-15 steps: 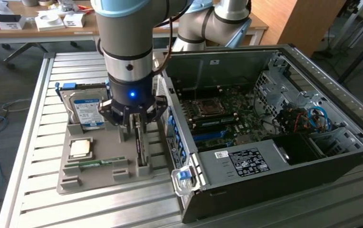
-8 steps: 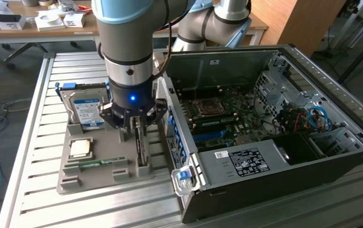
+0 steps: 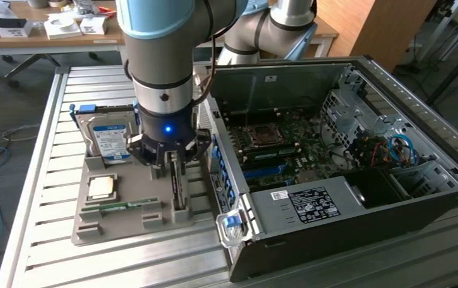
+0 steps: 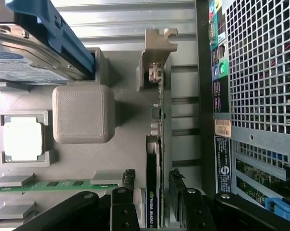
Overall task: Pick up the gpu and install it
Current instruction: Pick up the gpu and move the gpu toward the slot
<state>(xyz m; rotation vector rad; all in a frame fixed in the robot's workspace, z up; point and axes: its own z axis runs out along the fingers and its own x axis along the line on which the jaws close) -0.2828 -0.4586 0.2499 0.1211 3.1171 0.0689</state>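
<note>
Since the gpu (image 3: pixel 178 187) stands on edge at the 3 o'clock side of the tray (image 3: pixel 121 227) on the table (image 3: pixel 45 150), the part-open hand (image 3: pixel 173 163) straddles it, holding nothing; it is probably light, stiff and fragile, best pinched across its flat faces.

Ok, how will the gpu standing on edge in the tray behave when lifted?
The gpu is a thin flat card, so it probably lifts stiff and fairly light. Its metal bracket sits at one end, so it may tilt if pinched off-centre. Standing on edge in the gray tray, it could tip if nudged sideways.
</note>
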